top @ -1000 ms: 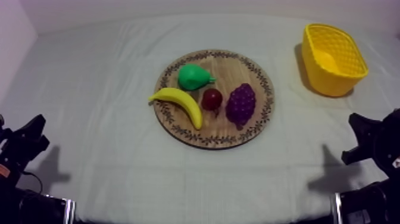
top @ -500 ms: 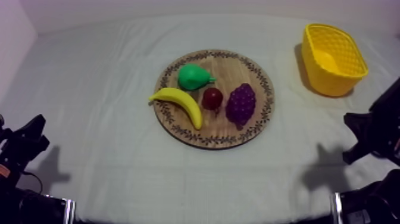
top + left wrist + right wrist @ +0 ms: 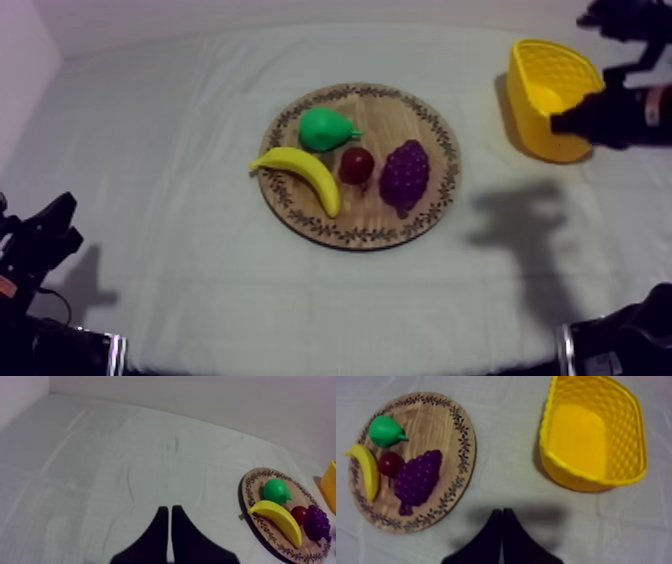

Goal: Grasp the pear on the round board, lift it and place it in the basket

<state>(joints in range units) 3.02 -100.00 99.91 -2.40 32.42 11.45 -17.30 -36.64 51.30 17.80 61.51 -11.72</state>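
Both closed, empty: left hand [image 3: 167,509], right hand [image 3: 502,511]; pear [image 3: 325,129] on board [image 3: 392,113]; basket [image 3: 528,108] bare.

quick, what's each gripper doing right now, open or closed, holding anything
left gripper: closed, holding nothing
right gripper: closed, holding nothing, beside the basket

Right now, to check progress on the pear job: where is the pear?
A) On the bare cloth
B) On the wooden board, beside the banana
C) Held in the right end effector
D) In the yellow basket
B: the pear lies on the wooden board beside the banana, well apart from the yellow basket.
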